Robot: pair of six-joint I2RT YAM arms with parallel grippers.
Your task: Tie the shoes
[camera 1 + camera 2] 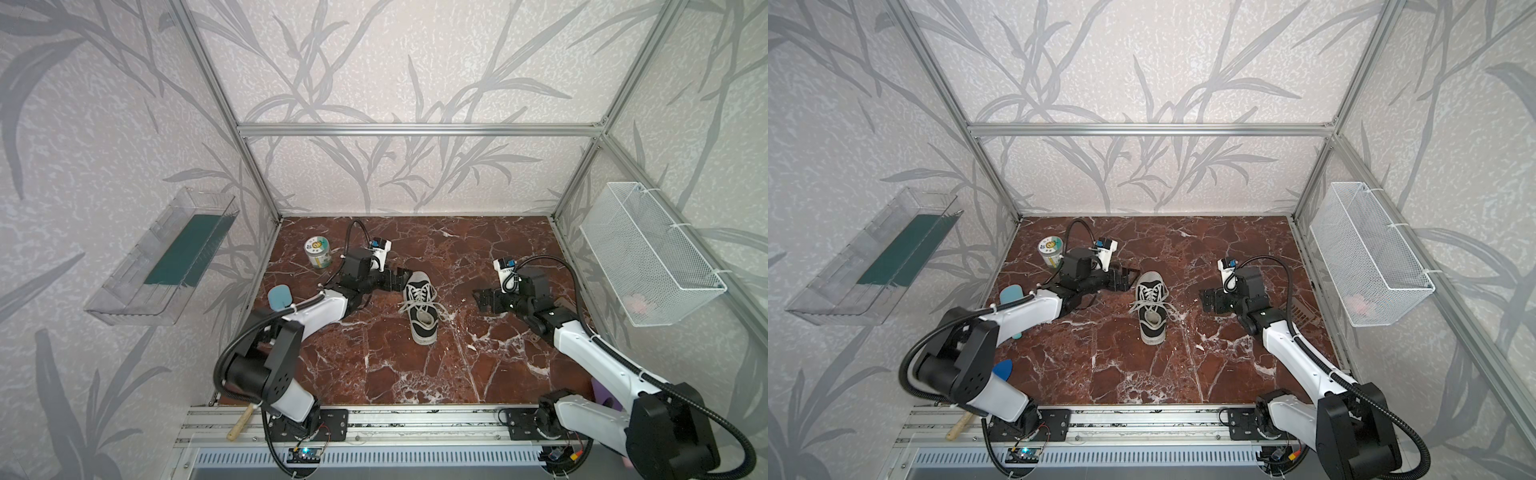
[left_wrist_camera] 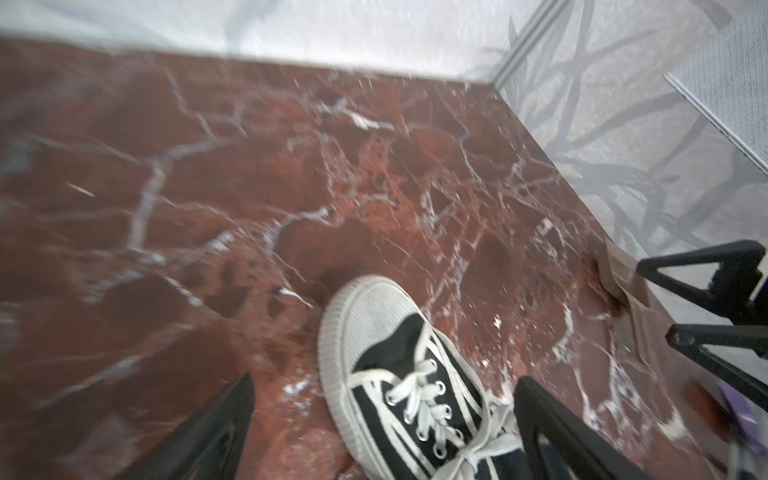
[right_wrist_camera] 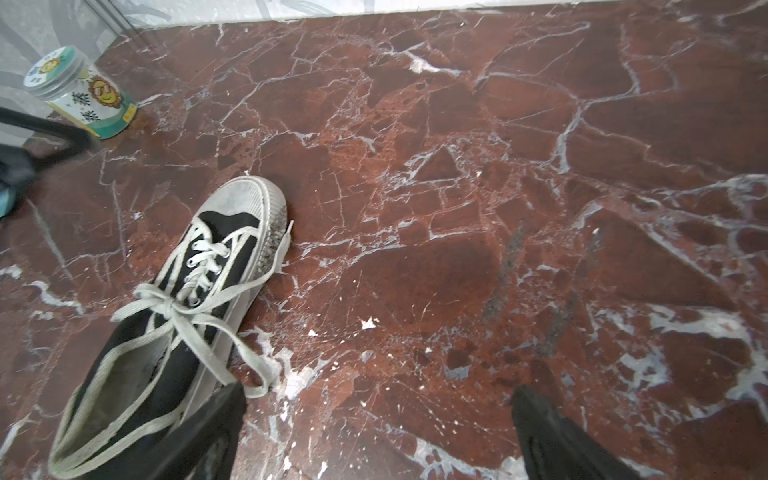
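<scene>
The shoe [image 1: 422,307] [image 1: 1151,307] is a black canvas sneaker with a white sole and toe cap, lying mid-floor with its toe toward the back wall. Its white laces [image 3: 174,307] meet in a knot above the eyelets, and loops and ends trail onto the floor on its right side. My left gripper [image 1: 400,277] [image 2: 384,380] is open just left of the toe, its fingers in the air and not around the shoe. My right gripper [image 1: 480,297] [image 3: 378,390] is open to the right of the shoe, over bare floor, with both fingers well clear of the laces.
A labelled jar [image 1: 318,251] stands at the back left behind the left arm. A clear tray [image 1: 166,257] hangs on the left wall and a white wire basket [image 1: 648,253] on the right wall. A light blue object [image 1: 279,297] lies beside the left arm.
</scene>
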